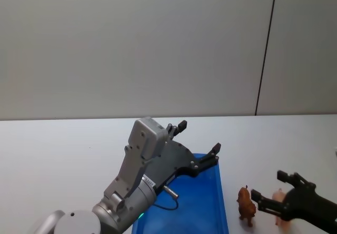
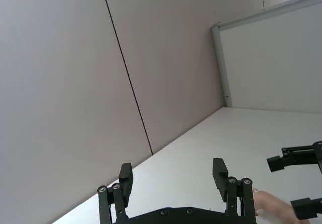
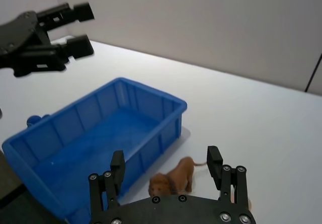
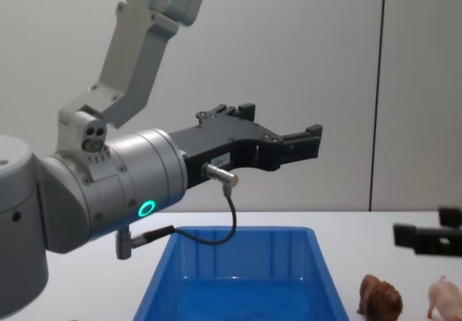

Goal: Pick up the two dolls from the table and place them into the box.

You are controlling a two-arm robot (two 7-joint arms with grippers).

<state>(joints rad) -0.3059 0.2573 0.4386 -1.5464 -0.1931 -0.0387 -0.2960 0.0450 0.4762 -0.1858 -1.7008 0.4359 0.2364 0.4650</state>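
Observation:
A shaggy reddish-brown doll [image 1: 246,205] [image 3: 172,179] [image 4: 380,297] stands on the white table [image 1: 63,150] just right of the blue box [image 1: 210,202] [image 3: 151,90] [image 4: 238,231]. The pale pink doll [image 1: 279,198] [image 4: 446,297] stands to its right, partly hidden by my right gripper [image 1: 270,185] [image 3: 166,158] [image 4: 426,227]. That gripper hovers open just above the two dolls, holding nothing. My left gripper [image 1: 199,136] [image 2: 172,173] [image 4: 280,120] is open and empty, raised high over the box's far end. Nothing lies inside the box.
A plain grey wall with a dark vertical seam [image 1: 266,50] backs the table. White tabletop stretches left of the box and beyond it. The left arm's grey wrist housing [image 4: 108,191] looms over the box's near left side.

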